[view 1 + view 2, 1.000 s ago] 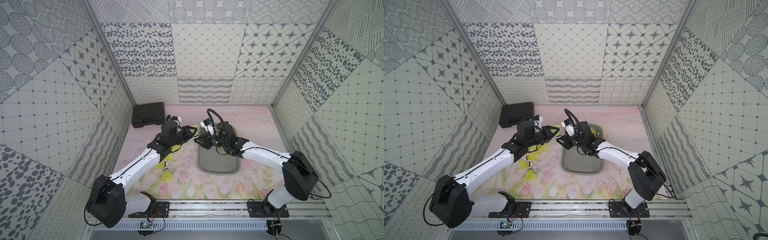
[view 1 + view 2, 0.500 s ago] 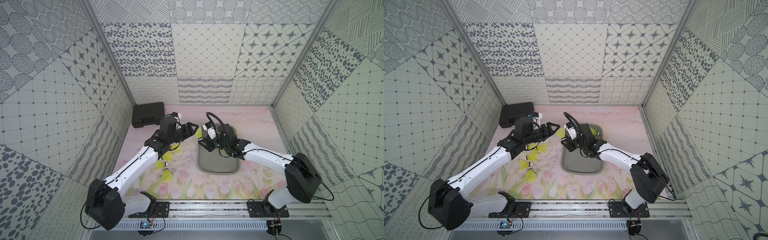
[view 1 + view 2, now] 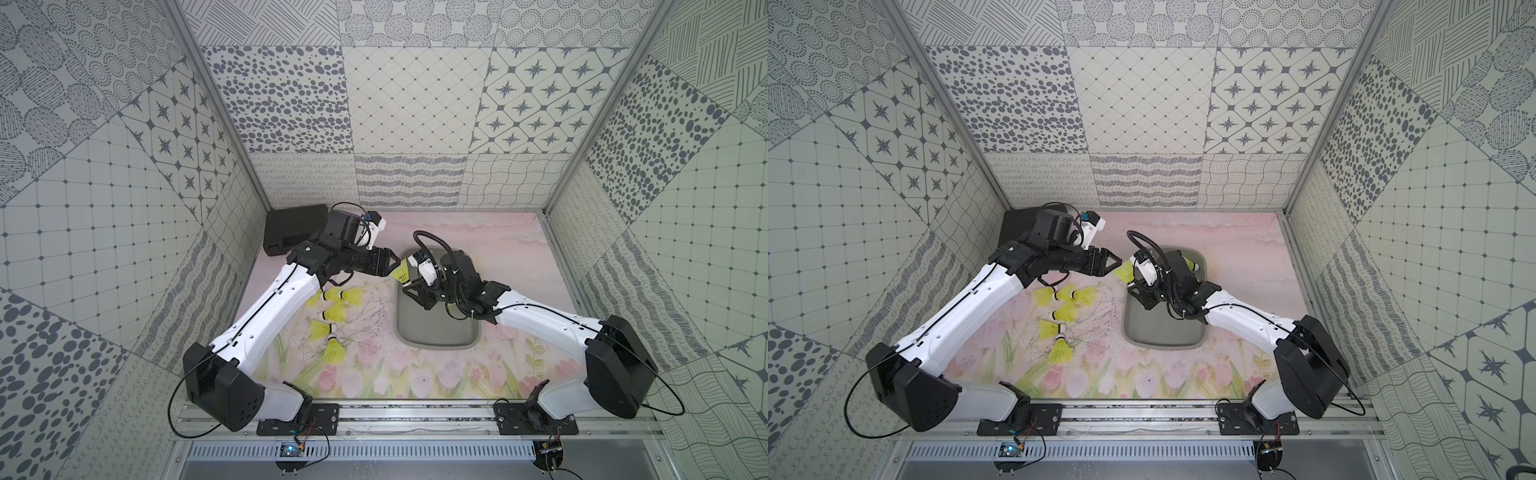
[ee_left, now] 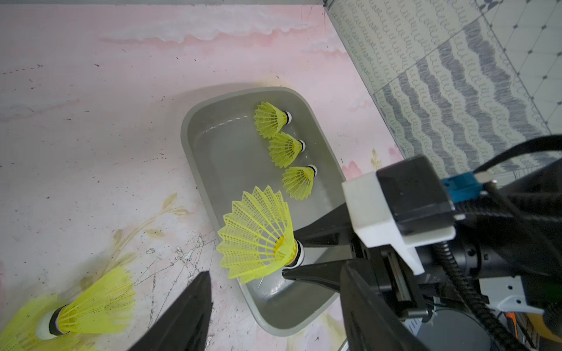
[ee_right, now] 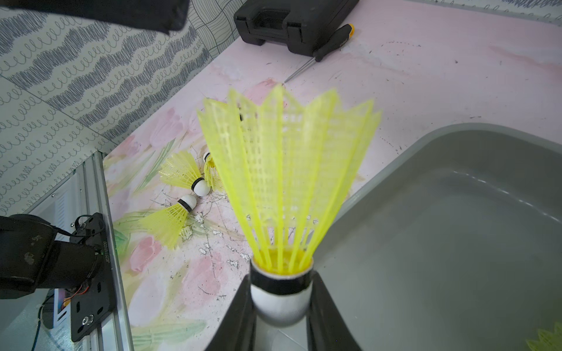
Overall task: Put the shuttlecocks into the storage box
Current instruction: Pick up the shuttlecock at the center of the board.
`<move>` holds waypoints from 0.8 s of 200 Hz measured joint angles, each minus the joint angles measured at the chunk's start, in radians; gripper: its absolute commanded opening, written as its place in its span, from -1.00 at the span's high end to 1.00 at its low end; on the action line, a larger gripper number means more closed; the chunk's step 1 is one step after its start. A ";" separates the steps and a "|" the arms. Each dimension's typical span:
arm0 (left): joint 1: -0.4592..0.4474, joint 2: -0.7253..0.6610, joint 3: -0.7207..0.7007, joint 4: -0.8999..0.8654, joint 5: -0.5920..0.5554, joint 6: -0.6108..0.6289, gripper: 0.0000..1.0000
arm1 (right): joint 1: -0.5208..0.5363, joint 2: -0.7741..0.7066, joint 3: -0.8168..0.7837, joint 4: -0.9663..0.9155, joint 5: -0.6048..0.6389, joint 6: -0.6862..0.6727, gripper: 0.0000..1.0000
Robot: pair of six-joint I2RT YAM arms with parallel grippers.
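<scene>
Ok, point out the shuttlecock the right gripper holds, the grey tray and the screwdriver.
held shuttlecock (image 5: 286, 182): right wrist view, on its yellow skirt.
grey tray (image 4: 231, 158): left wrist view, on its bare floor.
screwdriver (image 5: 333, 43): right wrist view, on its black handle.

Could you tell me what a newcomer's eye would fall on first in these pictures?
The neon-yellow shuttlecock pinched by its white tip in the right tool, poised over the edge of the grey storage box. Next, three shuttlecocks lying inside along one wall, and a loose cluster on the floral mat beside the box.
</scene>
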 measured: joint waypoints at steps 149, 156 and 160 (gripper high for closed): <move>0.001 0.155 0.140 -0.251 0.140 0.335 0.17 | 0.000 -0.040 -0.023 -0.007 -0.079 -0.024 0.47; 0.001 0.157 0.141 -0.254 0.146 0.338 0.19 | 0.000 -0.040 -0.023 -0.007 -0.081 -0.024 0.47; 0.001 0.158 0.142 -0.257 0.148 0.341 0.19 | 0.000 -0.040 -0.023 -0.007 -0.082 -0.024 0.47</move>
